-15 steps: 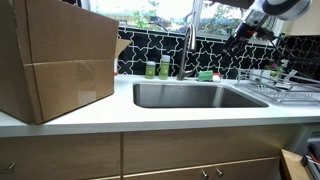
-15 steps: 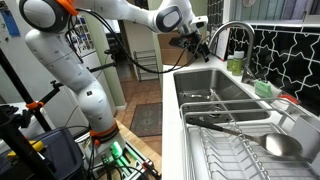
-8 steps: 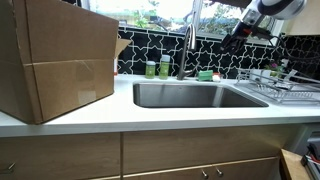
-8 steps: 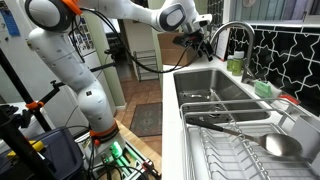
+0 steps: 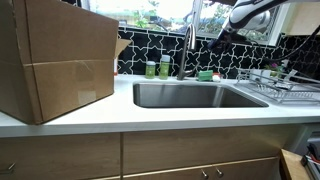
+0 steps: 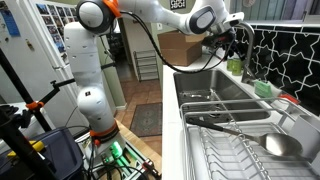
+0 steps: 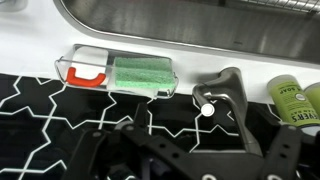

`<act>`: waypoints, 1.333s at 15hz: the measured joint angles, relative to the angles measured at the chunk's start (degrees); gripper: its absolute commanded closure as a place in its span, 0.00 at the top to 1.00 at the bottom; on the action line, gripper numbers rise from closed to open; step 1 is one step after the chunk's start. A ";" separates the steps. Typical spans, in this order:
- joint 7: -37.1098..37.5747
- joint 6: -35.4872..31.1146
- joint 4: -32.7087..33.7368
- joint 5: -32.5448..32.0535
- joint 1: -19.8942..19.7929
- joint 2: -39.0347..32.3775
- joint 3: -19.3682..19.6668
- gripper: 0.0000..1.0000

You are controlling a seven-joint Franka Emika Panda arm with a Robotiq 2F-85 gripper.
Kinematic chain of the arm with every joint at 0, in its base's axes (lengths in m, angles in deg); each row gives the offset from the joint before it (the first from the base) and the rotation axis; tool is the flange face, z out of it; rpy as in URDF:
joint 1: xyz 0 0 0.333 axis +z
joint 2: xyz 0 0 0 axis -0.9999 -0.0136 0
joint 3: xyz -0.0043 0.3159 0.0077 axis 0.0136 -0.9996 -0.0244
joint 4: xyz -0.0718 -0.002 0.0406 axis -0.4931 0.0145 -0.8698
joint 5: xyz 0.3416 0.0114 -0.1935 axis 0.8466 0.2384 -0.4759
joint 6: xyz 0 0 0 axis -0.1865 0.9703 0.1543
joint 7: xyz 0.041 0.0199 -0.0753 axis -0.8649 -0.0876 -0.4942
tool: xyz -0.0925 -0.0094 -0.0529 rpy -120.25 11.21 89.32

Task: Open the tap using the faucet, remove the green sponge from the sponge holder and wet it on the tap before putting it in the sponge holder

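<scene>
The tap (image 5: 188, 45) is a slim silvery spout behind the sink; its base and lever show in the wrist view (image 7: 222, 95). The green sponge (image 7: 140, 75) lies in the low sponge holder (image 7: 70, 66) on the counter behind the sink, next to a red piece. It also shows in both exterior views (image 5: 205, 74) (image 6: 263, 88). My gripper (image 5: 222, 33) hangs high in the air just beside the tap's curved neck (image 6: 232, 35). In the wrist view its dark fingers (image 7: 190, 140) are spread apart and hold nothing.
A steel sink (image 5: 195, 95) is set in the white counter. Two short green containers (image 5: 157, 68) stand beside the tap. A big cardboard box (image 5: 55, 60) fills one end of the counter. A wire dish rack (image 6: 250, 150) with utensils is at the other end.
My gripper has moved across toward the tap's neck, from well to its side to right beside it. The sponge and tap have not moved.
</scene>
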 measured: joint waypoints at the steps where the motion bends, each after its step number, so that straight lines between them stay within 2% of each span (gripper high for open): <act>1: -0.69 0.19 2.22 1.11 -0.25 -2.32 -0.02 1.00; 5: -0.67 3.88 9.59 3.04 -0.90 -9.12 0.01 1.00; 7: -0.15 4.54 11.19 3.04 -1.00 -10.43 0.01 1.00; 13: -0.35 3.94 11.53 4.19 -1.08 -10.90 -0.62 1.00; 20: -1.93 -2.15 12.22 6.10 -1.36 -14.30 -2.11 1.00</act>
